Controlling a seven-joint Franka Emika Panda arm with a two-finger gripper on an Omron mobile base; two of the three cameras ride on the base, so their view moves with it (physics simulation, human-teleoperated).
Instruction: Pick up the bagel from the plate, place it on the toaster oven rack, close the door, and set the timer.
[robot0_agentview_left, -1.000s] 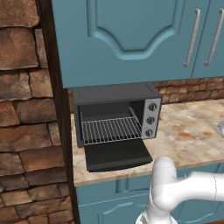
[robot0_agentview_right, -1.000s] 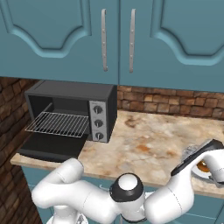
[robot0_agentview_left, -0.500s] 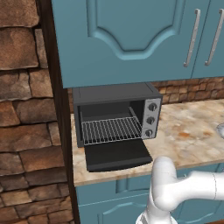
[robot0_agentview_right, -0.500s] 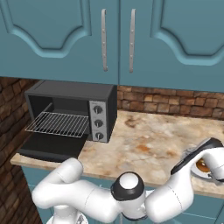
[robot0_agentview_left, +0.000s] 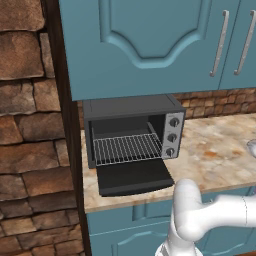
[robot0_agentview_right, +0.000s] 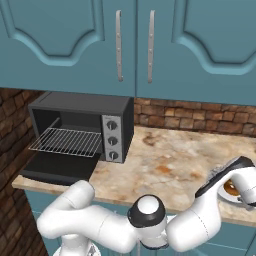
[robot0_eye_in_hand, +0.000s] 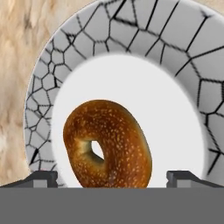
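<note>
Your jaws: spread either side of the bagel (robot0_eye_in_hand: 107, 143) | bagel lies on the plate (robot0_eye_in_hand: 175, 52), right end of worktop (robot0_agentview_right: 170, 165) | door (robot0_agentview_left: 134, 177) open, toaster oven rack (robot0_agentview_left: 127, 148) bare

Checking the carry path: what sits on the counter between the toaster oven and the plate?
Nothing: in the right base view, bare marbled counter runs from the toaster oven to the plate.
</note>
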